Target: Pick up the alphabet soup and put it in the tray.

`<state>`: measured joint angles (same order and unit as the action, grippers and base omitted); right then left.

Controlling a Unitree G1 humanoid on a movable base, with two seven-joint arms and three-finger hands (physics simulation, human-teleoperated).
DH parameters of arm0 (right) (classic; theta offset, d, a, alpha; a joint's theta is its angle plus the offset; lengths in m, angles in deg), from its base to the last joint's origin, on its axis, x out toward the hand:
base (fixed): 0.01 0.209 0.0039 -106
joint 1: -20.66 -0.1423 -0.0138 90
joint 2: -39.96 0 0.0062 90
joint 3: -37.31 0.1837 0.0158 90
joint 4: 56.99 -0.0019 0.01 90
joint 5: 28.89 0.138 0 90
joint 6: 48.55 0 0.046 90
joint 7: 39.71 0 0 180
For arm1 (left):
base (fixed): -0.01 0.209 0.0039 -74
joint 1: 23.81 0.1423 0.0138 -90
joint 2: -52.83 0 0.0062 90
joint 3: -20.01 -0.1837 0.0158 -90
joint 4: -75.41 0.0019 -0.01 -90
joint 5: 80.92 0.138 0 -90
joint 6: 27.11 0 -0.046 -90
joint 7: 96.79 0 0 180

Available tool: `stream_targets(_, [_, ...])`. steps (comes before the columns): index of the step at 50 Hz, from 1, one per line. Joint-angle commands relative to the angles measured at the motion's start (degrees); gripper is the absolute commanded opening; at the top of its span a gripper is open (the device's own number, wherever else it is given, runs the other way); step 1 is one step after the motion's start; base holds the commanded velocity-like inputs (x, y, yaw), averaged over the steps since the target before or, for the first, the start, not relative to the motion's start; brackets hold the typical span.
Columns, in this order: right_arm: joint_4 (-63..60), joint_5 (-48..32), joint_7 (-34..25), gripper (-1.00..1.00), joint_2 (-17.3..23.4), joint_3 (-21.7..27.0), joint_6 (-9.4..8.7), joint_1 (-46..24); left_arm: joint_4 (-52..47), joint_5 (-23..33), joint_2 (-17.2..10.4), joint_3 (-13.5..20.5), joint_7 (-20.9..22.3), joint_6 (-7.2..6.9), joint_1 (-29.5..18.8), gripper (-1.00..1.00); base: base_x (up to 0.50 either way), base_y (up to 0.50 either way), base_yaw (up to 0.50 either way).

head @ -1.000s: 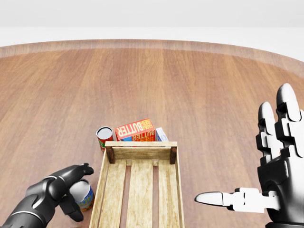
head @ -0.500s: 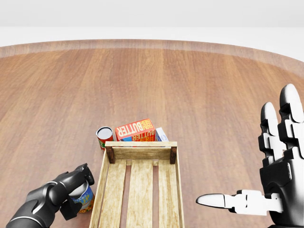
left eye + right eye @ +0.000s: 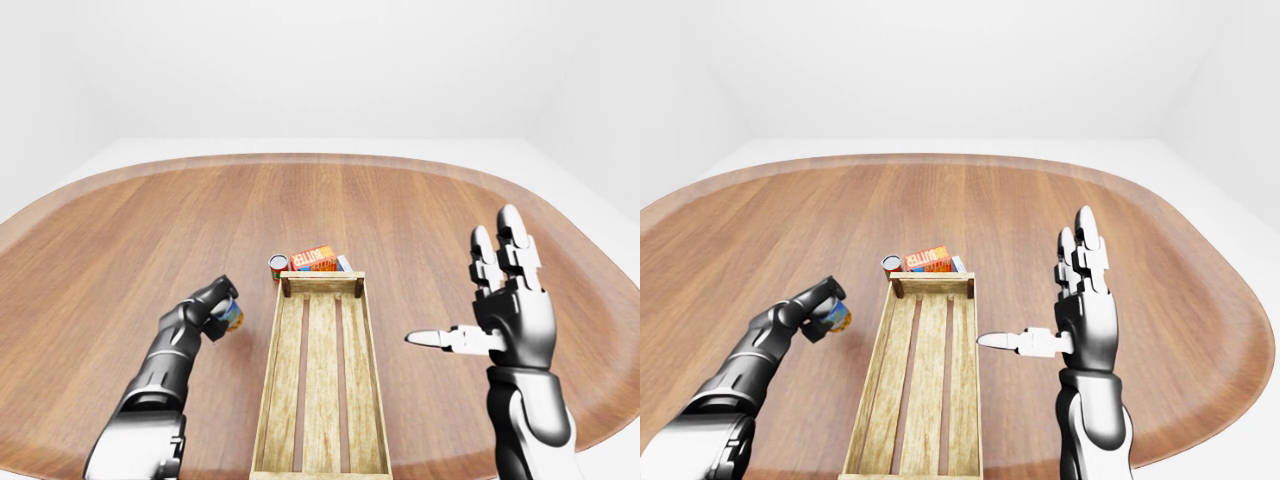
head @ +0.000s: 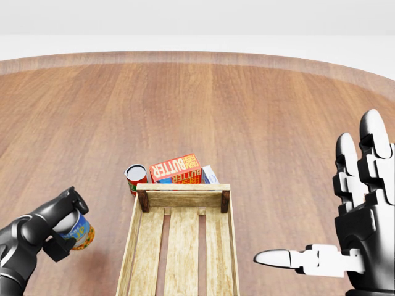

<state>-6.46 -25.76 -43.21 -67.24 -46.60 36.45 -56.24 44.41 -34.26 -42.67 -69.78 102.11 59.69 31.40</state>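
The alphabet soup can [image 4: 80, 232], with a blue and orange label, is lifted off the table at the lower left of the head view. My black left hand [image 4: 58, 228] is shut round it, and its fingers hide the can's top and left side. The can hangs tilted, left of the wooden slatted tray [image 4: 183, 187], which holds nothing. At the right my right hand [image 4: 318, 197] stands open, fingers up and thumb pointing left, apart from the tray's right wall.
Just above the tray's top end stand a red can [image 4: 136, 177], an orange butter box [image 4: 176, 168] and a small blue-white box [image 4: 210, 174]. The round wooden table [image 3: 330, 200] spreads wide around them, and white floor lies past its edge.
My left hand has closed on the soup can, lifted it off the table and carried it left, away from the tray's left wall. The right hand has barely shifted.
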Motion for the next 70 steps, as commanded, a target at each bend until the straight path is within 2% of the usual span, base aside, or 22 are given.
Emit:
stream_targets(1, [1.0,0.4,0.1,1.00,0.0,0.0,0.00,-0.6,-26.6,0.1,-2.7,5.4,11.6,-1.80,3.6,-1.00,0.00,0.00,0.00])
stream_targets(4, [2.2,0.3,0.4,1.00,0.0,-0.6,0.00,-0.9,-36.7,2.1,-1.9,6.0,15.7,-1.80,6.1,-1.00,0.00,0.00,0.00])
stream_targets(5, [2.2,0.3,0.4,1.00,0.0,-0.9,0.00,-1.0,-41.9,2.8,-1.6,6.5,18.4,-1.80,6.8,-1.00,0.00,0.00,0.00])
stream_targets(8, [2.0,0.5,0.5,1.00,0.3,-1.0,0.00,-0.9,-51.5,4.2,-1.2,8.1,21.1,-1.80,6.0,-1.00,0.00,0.00,0.00])
stream_targets(12, [1.2,0.6,0.4,1.00,0.4,-0.8,0.00,-0.7,-59.0,5.7,-1.1,8.7,21.1,-1.80,6.0,-1.00,0.00,0.00,0.00])
stream_targets(19, [1.7,0.6,0.4,1.00,0.3,-1.4,0.00,-0.2,-71.4,6.8,1.2,8.6,21.1,-1.80,5.7,-1.00,0.00,0.00,0.00])
stream_targets(29, [1.3,0.5,0.5,1.00,0.2,-1.2,0.00,-0.2,-84.4,7.7,2.6,6.6,21.1,-1.80,1.2,-1.00,0.00,0.00,0.00])
stream_targets(42, [0.7,0.7,0.4,1.00,0.2,-0.8,0.00,0.0,-85.4,12.0,8.1,2.5,21.1,-1.80,1.0,-1.00,0.00,0.00,0.00])
stream_targets(47, [0.6,0.6,0.5,1.00,0.1,-0.9,0.00,-0.1,-86.2,14.6,11.7,-1.5,21.1,-1.80,5.5,-1.00,0.00,0.00,0.00])
stream_targets(52, [0.9,0.6,0.7,1.00,0.0,-1.1,0.00,0.0,-84.0,16.5,14.5,-2.2,21.1,-1.80,6.0,-1.00,0.00,0.00,0.00])
stream_targets(54, [0.4,0.3,0.9,1.00,0.2,-1.6,0.00,-0.4,-84.8,16.0,15.6,-2.9,21.1,-1.80,7.8,-1.00,0.00,0.00,0.00])
stream_targets(62, [-0.4,0.3,0.9,1.00,0.3,-1.2,0.00,-0.4,-83.0,17.9,17.8,-5.2,21.1,-1.80,12.0,-1.00,0.00,0.00,0.00])
stream_targets(68, [-0.2,0.3,0.8,1.00,0.2,-1.2,0.00,-0.3,-83.0,20.3,19.7,-8.0,21.1,-1.80,16.8,-1.00,0.00,0.00,0.00])
stream_targets(70, [-0.1,0.4,0.8,1.00,0.2,-1.0,0.00,-0.3,-82.8,21.1,20.5,-9.0,21.1,-0.73,18.6,-1.00,0.00,0.00,0.00])
